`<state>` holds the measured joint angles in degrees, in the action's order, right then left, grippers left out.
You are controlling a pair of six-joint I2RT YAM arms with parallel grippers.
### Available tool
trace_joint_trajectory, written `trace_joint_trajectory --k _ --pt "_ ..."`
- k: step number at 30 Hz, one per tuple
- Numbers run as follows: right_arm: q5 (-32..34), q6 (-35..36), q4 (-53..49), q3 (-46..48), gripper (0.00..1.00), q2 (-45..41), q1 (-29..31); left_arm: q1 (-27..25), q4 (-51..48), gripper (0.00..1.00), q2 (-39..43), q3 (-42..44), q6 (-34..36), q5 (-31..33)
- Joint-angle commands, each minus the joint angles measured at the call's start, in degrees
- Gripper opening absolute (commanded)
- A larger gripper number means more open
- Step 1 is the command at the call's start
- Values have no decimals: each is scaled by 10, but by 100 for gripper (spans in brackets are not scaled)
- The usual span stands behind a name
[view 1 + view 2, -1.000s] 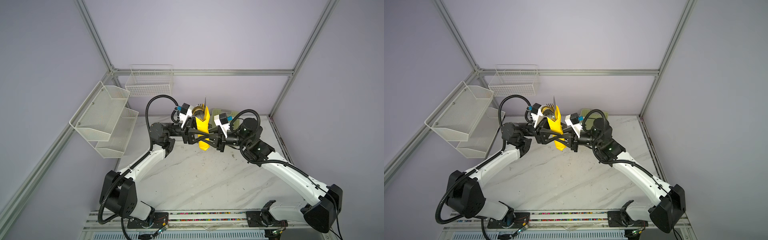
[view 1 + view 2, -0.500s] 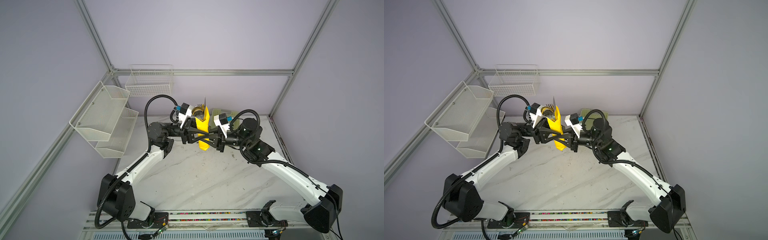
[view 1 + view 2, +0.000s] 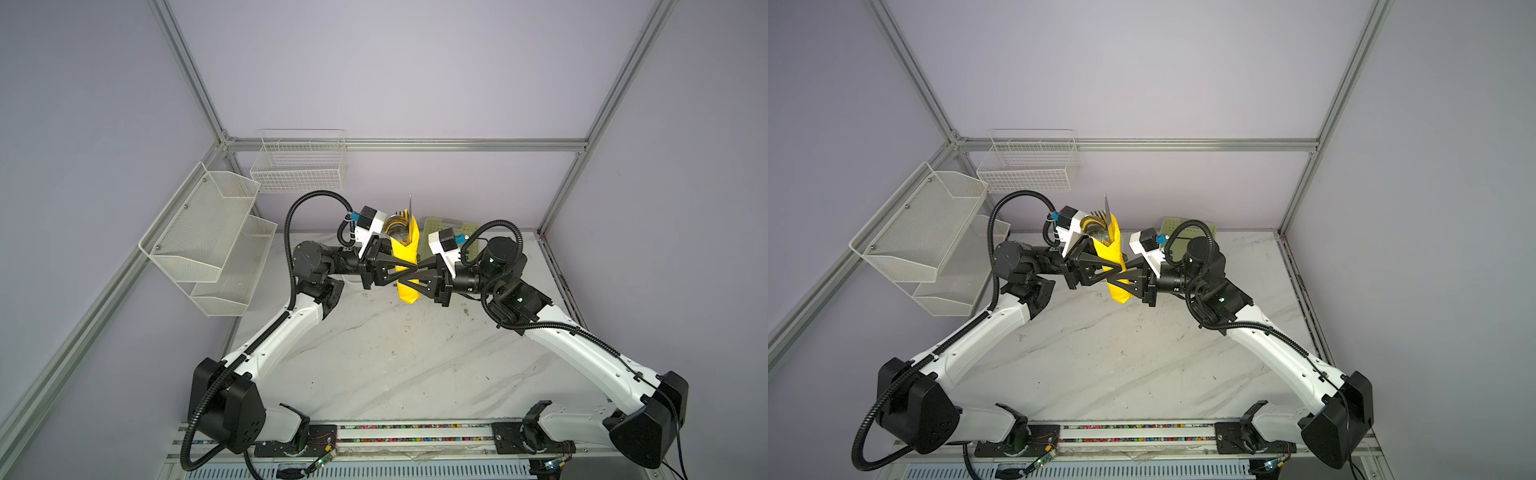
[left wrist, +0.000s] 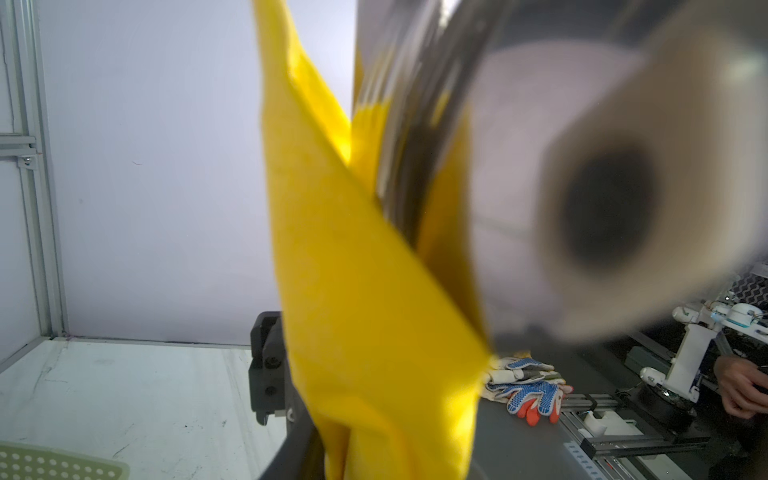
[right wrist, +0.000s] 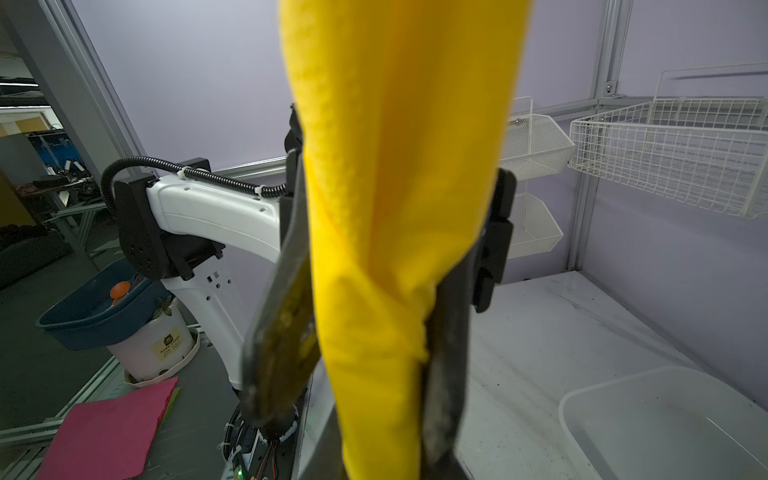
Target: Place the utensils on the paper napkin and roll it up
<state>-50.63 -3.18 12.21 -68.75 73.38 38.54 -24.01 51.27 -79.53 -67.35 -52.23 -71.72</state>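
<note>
Two arms meet above the bench (image 3: 395, 365), both at one yellow bundle. Most of the task looks done. The paper napkin (image 3: 405, 249) is wrapped into a loose upright roll and held clear of the bench. The utensils (image 3: 1096, 224) sit inside it, metal heads (fork tines, a blade tip) poking out of the top.

Right end effector (image 5: 365, 370): one finger on each side of the roll, pressed against it, clamped on the napkin. Left end effector (image 3: 405, 268): fingers straddle the same roll from the opposite side. Whether they press it or stand just off it, cannot tell.

Left to do, by my reading: tighten the wrap, which gapes at the top, and set it down.

Around:
- Two-tier mesh shelf (image 3: 208, 232) on the left wall, well apart from the roll.
- Wire basket (image 3: 299, 166) on the back wall, also well apart.
- Pale green perforated basket (image 3: 453, 228) behind the right wrist.
- Clear plastic tub (image 5: 665, 419) on the bench (seen best in the right wrist view).

Main crowding: both end effectors' fingers cross at one spot on the roll.
</note>
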Motion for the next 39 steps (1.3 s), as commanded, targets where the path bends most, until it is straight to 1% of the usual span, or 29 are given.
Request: trace_joint_trajectory --k 1,2,4,9,16,18,20,23,24,26,28,30,33,39 --pt "16 3 20 1 0 -22 -18 6 21 28 38 -30 14 -19" --pt "17 2 20 1 0 -23 -18 7 21 28 38 -29 15 -19" --pt "16 2 20 2 0 -24 -19 9 18 32 40 -27 18 -18" --pt "13 2 20 2 0 -27 -20 11 -2 31 46 -26 32 -16" --pt "15 0 18 3 0 -27 -20 13 -30 21 50 -24 58 -9" --pt "16 -1 15 3 0 -27 -20 14 -63 18 56 -24 83 1" --pt "16 -1 13 3 0 -27 -20 16 -114 12 66 -24 126 17" --pt "16 3 3 3 0 -27 -20 16 -188 6 80 -27 190 46" --pt "16 7 -4 3 3 -27 -20 16 -201 6 83 -28 204 53" --pt "15 10 -18 4 19 -30 -19 18 -217 4 86 -30 219 68" --pt "13 3 -20 10 29 -36 -20 20 -223 3 88 -29 227 84" --pt "16 0 -24 20 36 -49 -20 23 -228 2 88 -29 231 97" --pt "23 -1 -35 38 39 -67 -20 28 -229 2 87 -29 231 113" --pt "37 -11 -18 64 41 -81 -20 31 -212 2 79 -30 218 123"
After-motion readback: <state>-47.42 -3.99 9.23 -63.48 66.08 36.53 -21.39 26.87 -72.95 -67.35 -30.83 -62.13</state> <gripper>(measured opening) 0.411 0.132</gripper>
